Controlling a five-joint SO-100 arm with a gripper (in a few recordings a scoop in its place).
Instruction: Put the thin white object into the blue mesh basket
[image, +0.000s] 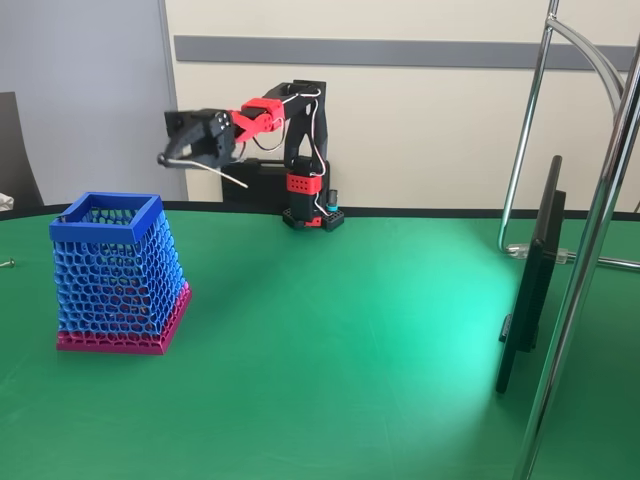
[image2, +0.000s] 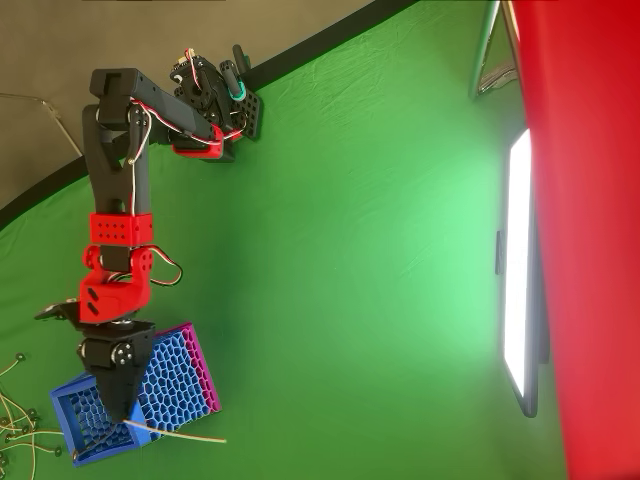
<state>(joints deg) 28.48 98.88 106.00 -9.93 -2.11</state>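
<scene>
The black-and-red arm is stretched out from its base at the back edge of the green table (image: 330, 340), and its black two-finger gripper (image: 170, 157) hangs high in the air. The fingers are closed down tight on one end of a thin, slightly curved white strand (image: 222, 176), much like a cable tie. From the pinch point the strand runs away from the fingertips, slanting downward and to the right in the fixed view, its free end hanging in open air and touching nothing.

Below the gripper, and off to its left in the fixed view, stands a tapered square plastic basket with blue honeycomb mesh walls (image: 118, 275), a solid blue rim and a magenta band around its base. It sits upright on the table, well under the level of the fingers.

From the overhead view the gripper (image2: 128, 418) lies right over the basket (image2: 170, 385), its tip above the open mouth near one rim, and the white strand (image2: 175, 432) sticks out sideways from the tip, crossing past the basket's edge so that its far end hangs over bare green table.

Away from the gripper, a dark flat screen (image: 532, 275) stands on edge, with chrome tube legs (image: 590, 260) just beside it.
</scene>
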